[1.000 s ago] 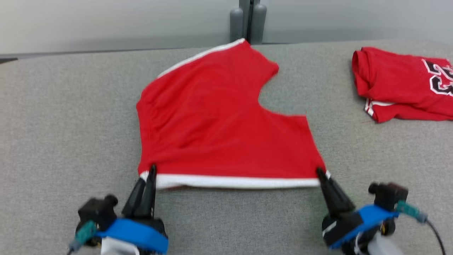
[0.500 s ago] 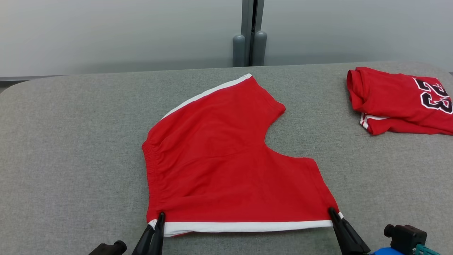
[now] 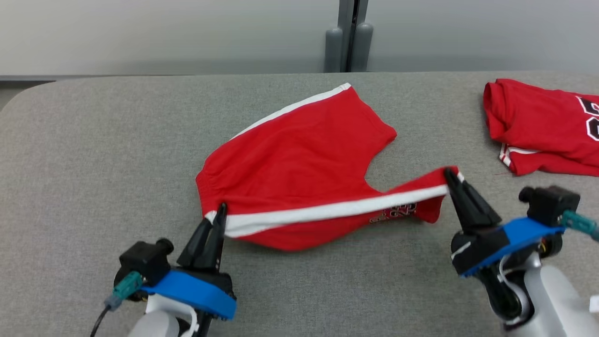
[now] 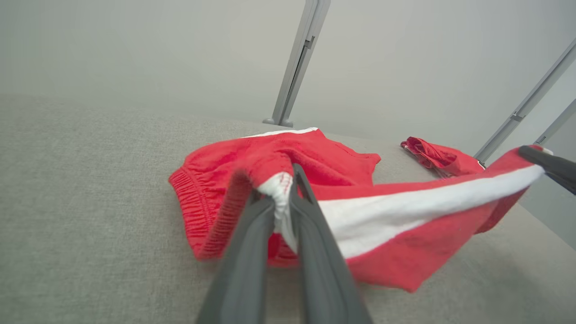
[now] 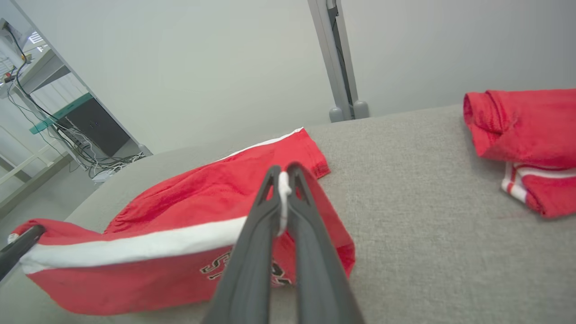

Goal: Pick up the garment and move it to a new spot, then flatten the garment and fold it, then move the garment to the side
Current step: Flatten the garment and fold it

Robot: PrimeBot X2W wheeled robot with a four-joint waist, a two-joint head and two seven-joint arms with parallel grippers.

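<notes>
The garment (image 3: 299, 154) is a pair of red shorts with white side stripes, lying on the grey table (image 3: 93, 154). Its near white-striped edge is raised off the cloth and stretched between both grippers. My left gripper (image 3: 220, 211) is shut on the waistband corner (image 4: 281, 189). My right gripper (image 3: 451, 174) is shut on the leg-hem corner (image 5: 283, 184), held higher. Under the lifted edge a black-and-white logo (image 5: 225, 270) shows on the red fabric. The far leg (image 3: 346, 112) rests flat on the table.
A folded red jersey (image 3: 543, 126) with white trim and a black number lies at the table's far right. Behind the table stands a pale wall with a grey post (image 3: 348, 35). A desk with cables (image 5: 67, 130) stands off the table's left end.
Both grippers have lifted the near striped edge off the table and carried it away from me over the shorts, the right corner higher. The head camera has also shifted.
</notes>
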